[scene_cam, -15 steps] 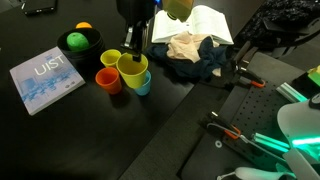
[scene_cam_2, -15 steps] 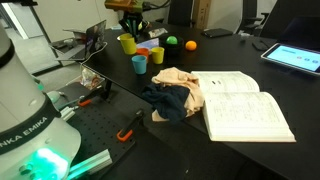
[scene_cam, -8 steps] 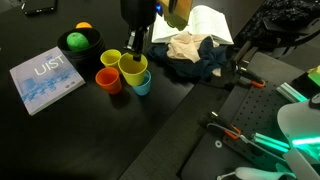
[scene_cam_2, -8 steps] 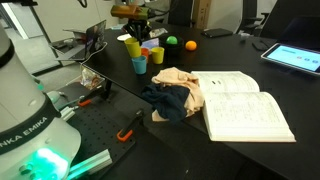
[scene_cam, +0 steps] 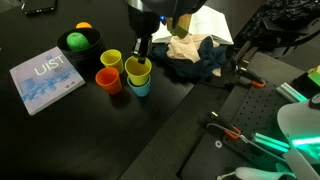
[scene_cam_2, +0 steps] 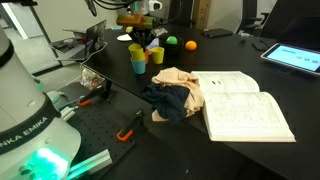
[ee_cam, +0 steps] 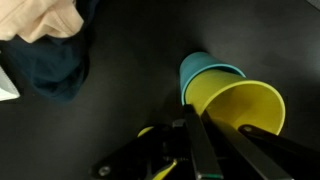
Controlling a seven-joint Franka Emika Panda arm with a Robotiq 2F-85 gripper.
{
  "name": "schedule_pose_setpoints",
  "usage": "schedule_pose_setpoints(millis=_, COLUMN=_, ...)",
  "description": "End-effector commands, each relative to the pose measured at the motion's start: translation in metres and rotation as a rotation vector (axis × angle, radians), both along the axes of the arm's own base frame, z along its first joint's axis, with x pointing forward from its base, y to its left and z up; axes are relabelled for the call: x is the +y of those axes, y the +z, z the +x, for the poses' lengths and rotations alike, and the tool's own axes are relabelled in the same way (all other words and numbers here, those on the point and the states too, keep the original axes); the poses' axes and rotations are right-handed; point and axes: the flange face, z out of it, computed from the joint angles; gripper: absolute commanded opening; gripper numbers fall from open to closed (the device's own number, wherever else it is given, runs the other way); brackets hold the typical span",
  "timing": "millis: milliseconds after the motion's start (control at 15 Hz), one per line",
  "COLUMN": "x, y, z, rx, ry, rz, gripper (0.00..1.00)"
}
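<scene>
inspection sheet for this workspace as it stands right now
surface: black table, with a perforated board beside it.
job's things: yellow cup held right over the blue cup; nested or not, cannot tell.
clutter: second yellow cup, orange cup, black bowl with a green ball, blue book, open book, cloth pile, orange-handled tools.
gripper: gripper shut on the yellow cup's rim.
cables: dark tangle, maybe cords.
surroundings: robot base, green light below it.
</scene>
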Motion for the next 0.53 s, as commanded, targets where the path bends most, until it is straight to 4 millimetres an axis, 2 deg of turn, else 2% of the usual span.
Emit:
schedule_pose_setpoints(millis=0, x=-0.004, y=0.001, z=0.006, rx=-0.038, ry=0.020, rz=-0.007, gripper=0.01)
schedule_pose_setpoints(millis=467, x=-0.005, y=-0.010, z=-0.007, rx=-0.019, ry=0.056, rz=-0.032, gripper=0.01)
